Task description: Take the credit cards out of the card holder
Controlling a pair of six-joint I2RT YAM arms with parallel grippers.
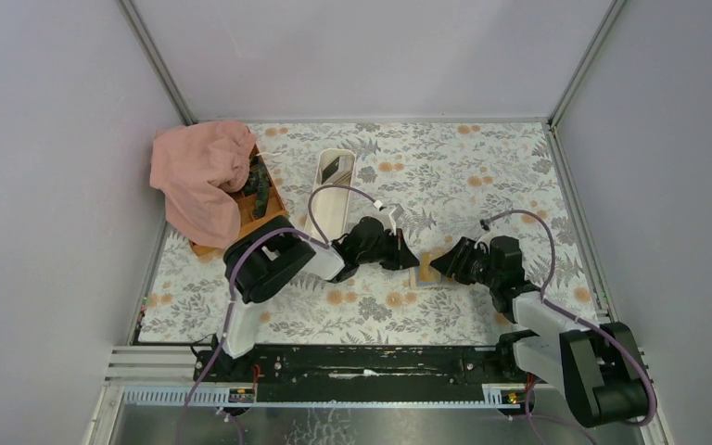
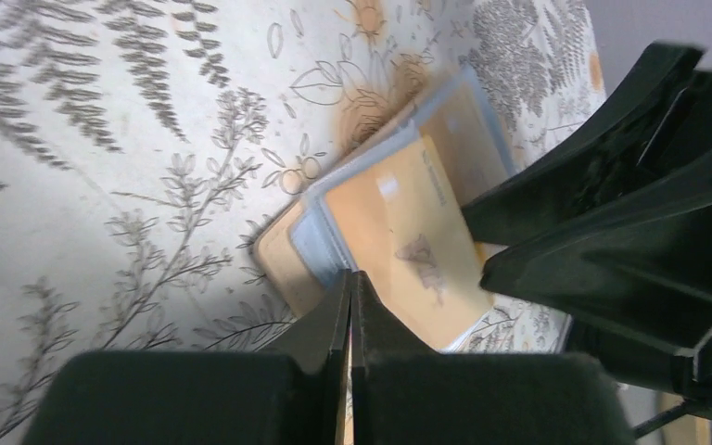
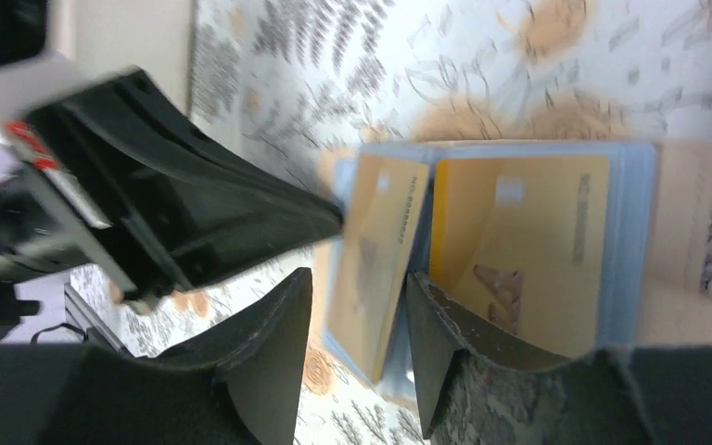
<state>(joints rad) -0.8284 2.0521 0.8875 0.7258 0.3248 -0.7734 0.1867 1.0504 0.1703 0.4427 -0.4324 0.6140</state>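
Lying open on the flower-patterned table (image 1: 482,167), midway between the two arms, is the card holder (image 1: 424,271), its pale blue sleeves facing up and its tan cover showing around the edges. Two yellow-orange credit cards (image 3: 519,241) sit in its sleeves, one on each leaf.

The left gripper (image 2: 350,287) is clenched tight, fingers pressed together with nothing between them. Its tip sits at the edge of the holder's nearer leaf, though the pictures do not show whether it presses down on it.

The right gripper (image 3: 357,320) comes in from the opposite side. Its fingers (image 3: 273,343) stand partly apart, one on each side of a leaf that tilts up off the table with its card (image 3: 375,260) inside. The picture is blurred there, but the fingers do not pinch that leaf, they only flank it.

Behind the left arm a long white tray (image 1: 343,209) lies on the table with something dark inside. Further left, a pink cloth (image 1: 199,176) is draped over part of a wooden box (image 1: 269,209) in the back corner.
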